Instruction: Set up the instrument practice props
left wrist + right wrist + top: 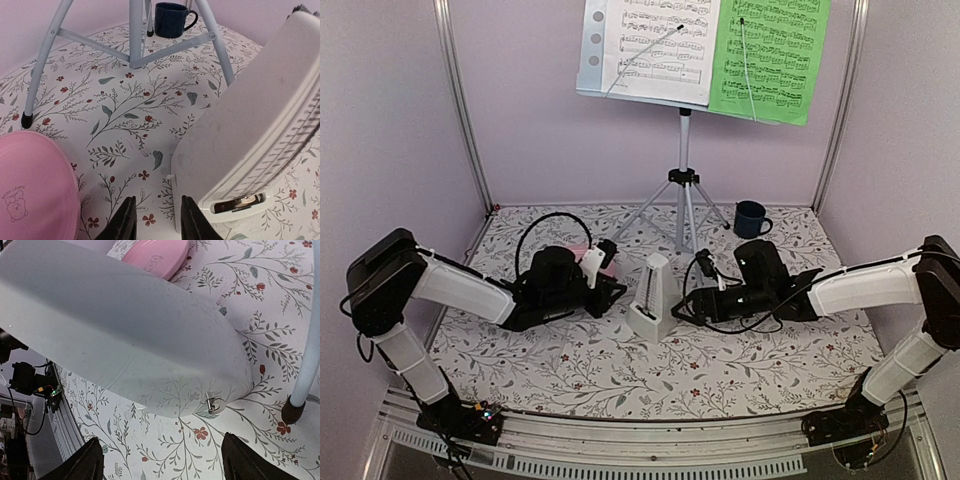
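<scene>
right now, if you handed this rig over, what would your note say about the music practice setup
Left gripper: fingers narrowly apart, nothing between them, right beside the metronome; contact unclear.
Right gripper: wide open, empty, on the metronome's other side.
Music stand: upright at the back, with the white sheet and green sheet side by side on it.
Metronome: upright in front of the stand, between the two grippers.
Done: stand up, both sheets on, metronome set down.
Left: probably turning the metronome to face front, then backing both grippers away without tipping the metronome.

centre: metronome (653, 297) | behind it: tripod (683, 210), mug (751, 218) | near table (620, 375): free
</scene>
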Robot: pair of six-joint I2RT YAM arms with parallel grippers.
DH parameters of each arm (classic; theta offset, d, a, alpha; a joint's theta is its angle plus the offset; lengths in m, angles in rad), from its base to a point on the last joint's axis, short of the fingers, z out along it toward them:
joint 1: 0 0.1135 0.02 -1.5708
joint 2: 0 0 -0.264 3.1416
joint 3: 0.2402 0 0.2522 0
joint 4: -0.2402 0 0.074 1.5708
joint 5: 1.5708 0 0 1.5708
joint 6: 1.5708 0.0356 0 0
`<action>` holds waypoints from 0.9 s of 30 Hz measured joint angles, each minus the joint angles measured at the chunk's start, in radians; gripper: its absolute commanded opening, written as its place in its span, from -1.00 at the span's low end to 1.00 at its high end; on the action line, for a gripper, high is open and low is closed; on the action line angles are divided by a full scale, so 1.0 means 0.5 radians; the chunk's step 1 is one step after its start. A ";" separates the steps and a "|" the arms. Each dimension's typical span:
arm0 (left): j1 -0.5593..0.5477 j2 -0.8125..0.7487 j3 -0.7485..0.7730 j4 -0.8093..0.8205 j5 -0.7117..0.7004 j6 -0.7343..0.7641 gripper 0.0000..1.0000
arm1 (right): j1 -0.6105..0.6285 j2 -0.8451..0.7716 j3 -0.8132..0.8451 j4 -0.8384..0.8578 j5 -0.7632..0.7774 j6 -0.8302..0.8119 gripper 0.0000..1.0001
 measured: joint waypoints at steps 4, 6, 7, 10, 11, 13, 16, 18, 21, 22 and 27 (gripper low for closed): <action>0.005 0.101 0.063 0.022 -0.002 0.016 -0.44 | -0.006 0.027 -0.021 0.021 0.066 0.015 0.11; 0.008 0.136 0.066 0.036 -0.001 0.021 -0.47 | -0.018 0.076 0.009 0.037 0.095 0.008 -0.06; 0.008 0.153 0.067 0.043 0.002 0.021 -0.48 | -0.030 0.110 0.034 0.043 0.108 0.005 -0.14; 0.009 0.208 0.084 0.060 0.006 0.024 -0.51 | -0.071 0.203 0.116 0.053 0.140 -0.012 -0.29; 0.009 0.225 0.090 0.064 0.008 0.023 -0.52 | -0.085 0.237 0.150 0.053 0.146 -0.014 -0.31; 0.011 0.245 0.092 0.074 0.016 0.022 -0.55 | -0.101 0.275 0.194 0.051 0.147 -0.031 -0.34; 0.011 0.291 0.094 0.120 0.055 0.020 -0.58 | -0.117 0.342 0.262 0.055 0.146 -0.057 -0.36; 0.010 0.324 0.095 0.142 0.082 0.021 -0.60 | -0.123 0.389 0.306 0.056 0.146 -0.068 -0.36; 0.003 0.351 0.087 0.172 0.119 0.015 -0.61 | -0.134 0.452 0.372 0.055 0.146 -0.083 -0.34; 0.001 0.351 0.080 0.186 0.124 0.014 -0.61 | -0.136 0.468 0.392 0.054 0.146 -0.092 -0.32; -0.005 0.339 0.008 0.262 0.137 0.005 -0.61 | -0.172 0.509 0.462 0.054 0.139 -0.134 0.01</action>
